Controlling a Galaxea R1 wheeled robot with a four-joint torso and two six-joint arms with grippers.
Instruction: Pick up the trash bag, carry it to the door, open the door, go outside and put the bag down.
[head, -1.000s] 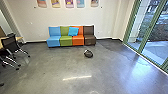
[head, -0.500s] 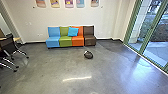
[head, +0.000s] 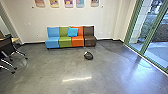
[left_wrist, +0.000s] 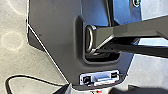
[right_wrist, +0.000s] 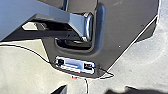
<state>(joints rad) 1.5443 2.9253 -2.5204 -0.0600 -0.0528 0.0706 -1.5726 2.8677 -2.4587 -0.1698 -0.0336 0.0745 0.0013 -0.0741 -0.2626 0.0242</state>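
The step in hand looks to be the approach to the bag, with the pick-up still to be done: what seems to be the trash bag (head: 88, 55), a small dark bundle with a pale patch on top, sits on the floor (head: 50, 72), on the near side of the sofa (head: 65, 41) and well apart from the robot. Whether the left claw or the right claw is open or closed I cannot tell; both wrist views look down on the robot's own base (left_wrist: 55, 37), with no bag at either arm. The next move calls for closing that gap over the floor, lining up with the bag, then bending the torso and reaching low, since it lies right down on the ground. The chairs (head: 7, 46) at the left stand away from a straight run to it. The bag will probably be soft and give under a grip, so the hold should take in a good gathered fold; a shallow pinch could slip or tear it. The glass panels (head: 158, 35) in their green frame, far to the right, give onto paving (head: 156, 51) and are likely the way out, though I cannot tell which panel is the door.
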